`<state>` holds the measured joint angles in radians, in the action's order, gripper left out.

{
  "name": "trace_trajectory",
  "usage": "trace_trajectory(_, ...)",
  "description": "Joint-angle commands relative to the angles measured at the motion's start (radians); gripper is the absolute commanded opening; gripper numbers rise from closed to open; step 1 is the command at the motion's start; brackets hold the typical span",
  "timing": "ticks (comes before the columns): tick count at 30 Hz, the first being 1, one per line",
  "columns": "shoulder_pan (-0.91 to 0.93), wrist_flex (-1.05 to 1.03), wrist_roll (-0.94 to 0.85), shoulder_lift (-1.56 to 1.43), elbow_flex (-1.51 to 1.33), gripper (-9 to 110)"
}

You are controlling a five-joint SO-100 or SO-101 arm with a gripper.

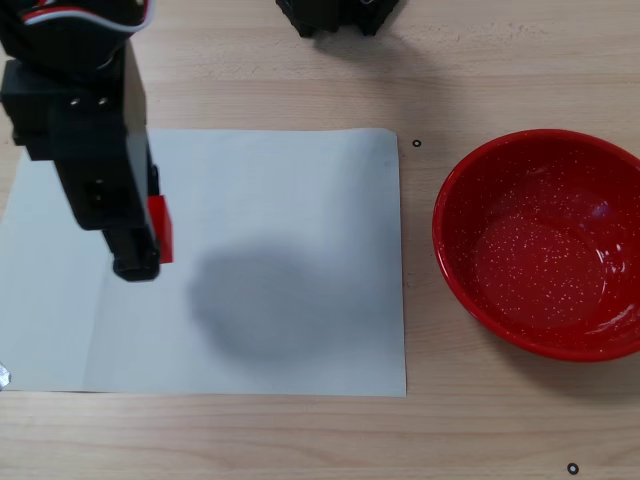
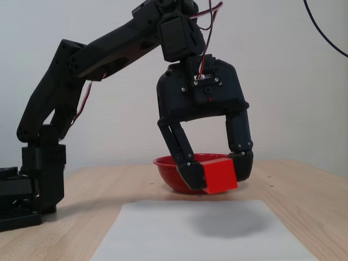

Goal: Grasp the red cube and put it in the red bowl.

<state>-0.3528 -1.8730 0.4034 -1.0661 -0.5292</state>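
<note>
My gripper (image 2: 217, 175) is shut on the red cube (image 2: 219, 175) and holds it in the air, well above the white paper sheet (image 2: 201, 239). Seen from above, only a strip of the red cube (image 1: 159, 228) shows beside the black gripper (image 1: 140, 240), over the left part of the sheet (image 1: 290, 250). The red bowl (image 1: 545, 243) rests on the wooden table at the right, glossy with white speckles inside. From the side, the red bowl (image 2: 168, 173) stands behind the gripper, partly hidden by it.
The arm's black base (image 2: 32, 185) is at the left in the side view and at the top edge (image 1: 335, 15) from above. The cube's shadow falls on the sheet. Small black dots (image 1: 417, 143) mark the table.
</note>
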Motion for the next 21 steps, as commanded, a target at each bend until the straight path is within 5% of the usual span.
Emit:
trace_trajectory(1, 0.029, -0.032, -0.021, -0.238, 0.018, 0)
trace_trajectory(21, 0.399, -0.032, -0.202, -0.497, -0.135, 0)
